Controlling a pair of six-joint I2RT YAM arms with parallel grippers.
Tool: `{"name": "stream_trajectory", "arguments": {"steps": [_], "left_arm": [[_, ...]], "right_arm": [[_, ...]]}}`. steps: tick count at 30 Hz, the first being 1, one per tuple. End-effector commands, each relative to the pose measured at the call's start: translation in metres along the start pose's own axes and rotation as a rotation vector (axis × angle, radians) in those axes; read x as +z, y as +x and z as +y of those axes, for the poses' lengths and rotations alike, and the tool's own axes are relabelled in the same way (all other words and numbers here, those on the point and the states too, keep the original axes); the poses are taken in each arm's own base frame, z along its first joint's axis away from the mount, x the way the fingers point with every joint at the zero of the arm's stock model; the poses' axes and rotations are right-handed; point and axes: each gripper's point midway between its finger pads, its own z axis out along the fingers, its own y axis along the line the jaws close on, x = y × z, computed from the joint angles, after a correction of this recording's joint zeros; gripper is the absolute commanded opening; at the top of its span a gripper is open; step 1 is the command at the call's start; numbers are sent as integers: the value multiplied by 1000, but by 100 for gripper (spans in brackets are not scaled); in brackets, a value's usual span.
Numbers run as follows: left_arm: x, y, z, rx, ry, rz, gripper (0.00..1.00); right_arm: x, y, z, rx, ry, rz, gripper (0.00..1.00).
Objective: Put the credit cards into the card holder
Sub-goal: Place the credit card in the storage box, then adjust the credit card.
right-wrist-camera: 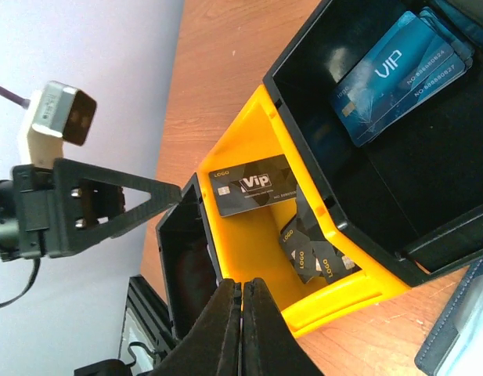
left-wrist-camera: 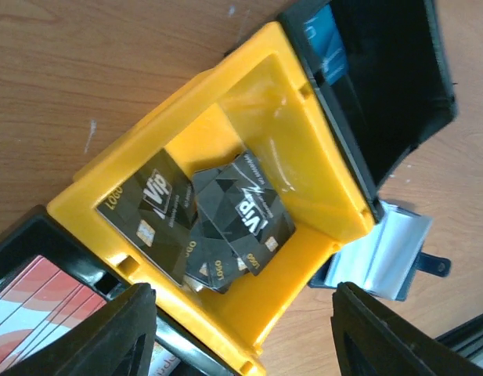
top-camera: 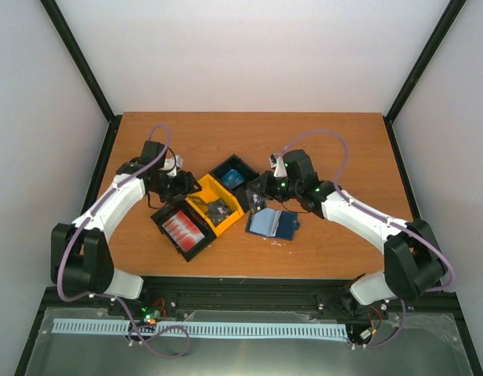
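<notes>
Nothing of the task could be judged as done. The small dark blue folding card holder point(top-camera: 273, 224) was laid open on the brown wooden desk point(top-camera: 335, 149), its lighter blue inside turned up, and no card was seen in it or on it. The thin red plastic credit cards with white patches point(top-camera: 183, 228) were stacked flat in the black plastic bin point(top-camera: 157, 218) nearest the left arm, well apart from the holder. The whole work was therefore taken to remain: the black card in the right gripper to be slid into the holder, then the rest.

Between that bin and the holder stood a yellow plastic bin point(left-wrist-camera: 92, 196) holding black cards marked VIP point(left-wrist-camera: 233, 211), and behind it a second black plastic bin point(right-wrist-camera: 429, 180) with blue VIP cards point(right-wrist-camera: 398, 70). The black set was judged to belong to the task.

The left gripper point(left-wrist-camera: 243, 313) was held with its fingers spread wide and empty, poised above the yellow bin, the red cards showing only at the corner of its wrist view. The right gripper point(right-wrist-camera: 241, 305) was seen with its fingers pressed together and a thin black card held between them, close beside the holder's far edge.

The red cards appeared glossy and banded with white. How many were in the stack could not be told.
</notes>
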Motion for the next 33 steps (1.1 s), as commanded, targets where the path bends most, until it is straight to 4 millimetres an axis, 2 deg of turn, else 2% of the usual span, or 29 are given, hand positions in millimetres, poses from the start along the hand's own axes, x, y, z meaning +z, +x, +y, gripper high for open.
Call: {"name": "stream_trajectory", "arguments": {"steps": [1,3,6,10,15,17,21,23,27,29,33], "left_arm": [[-32,-8,-46,78,188,-103,65],[-46,4,-83,150,386,-110,70],[-63,27,-128,246,595,-115,80],[-67,52,-156,261,766,-68,84],[-63,81,-185,269,882,32,85],[-58,86,-192,271,886,61,83],[-59,89,-197,272,914,80,68],[-61,91,-199,283,939,87,56],[-59,95,-198,288,954,113,17],[-57,96,-196,290,953,117,3],[-55,100,-192,328,929,113,1]], "right_arm": [[-15,-1,9,-49,-16,-29,3],[-18,-2,20,-51,-62,-37,3],[-23,-4,39,-31,-156,-39,3],[-30,-3,63,5,-278,-34,3],[-35,5,85,18,-375,0,3],[-35,10,92,19,-403,11,3],[-37,15,101,15,-443,19,3],[-37,17,103,13,-452,24,3],[-39,21,104,11,-460,20,3],[-40,22,102,8,-455,17,5],[-48,26,98,-49,-422,5,24]]}}
